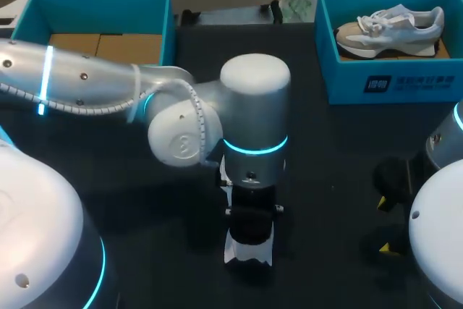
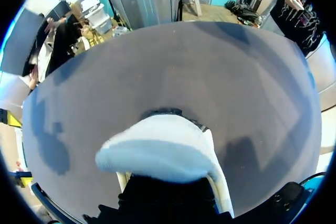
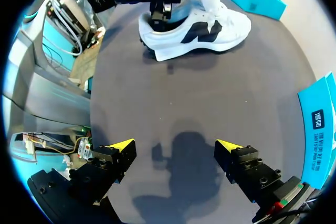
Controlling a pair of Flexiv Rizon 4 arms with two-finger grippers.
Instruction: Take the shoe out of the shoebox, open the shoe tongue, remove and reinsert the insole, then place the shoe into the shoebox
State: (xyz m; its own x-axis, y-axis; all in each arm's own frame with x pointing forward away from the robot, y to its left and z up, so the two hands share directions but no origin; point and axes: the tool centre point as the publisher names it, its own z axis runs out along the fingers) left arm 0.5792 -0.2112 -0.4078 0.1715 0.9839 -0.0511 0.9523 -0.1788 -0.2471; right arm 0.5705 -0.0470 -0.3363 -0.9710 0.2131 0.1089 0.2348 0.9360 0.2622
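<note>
On a dark table [image 1: 333, 157], a teal box [image 1: 108, 5] is set far left and a teal shoebox [image 1: 391, 85], with a second shoe [image 1: 391, 30] kept inside, far right. The white shoe [image 3: 194, 27] is placed mid-table at the left gripper [image 3: 159, 17], whose grip cannot be told; the right gripper [image 3: 175, 145] is spread wide, empty, well apart from it

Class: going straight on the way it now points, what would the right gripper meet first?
Probably the dark grey table top: the right gripper, open, aims at bare surface. The white sneaker with a black side mark lies further on; depth is unclear.
</note>
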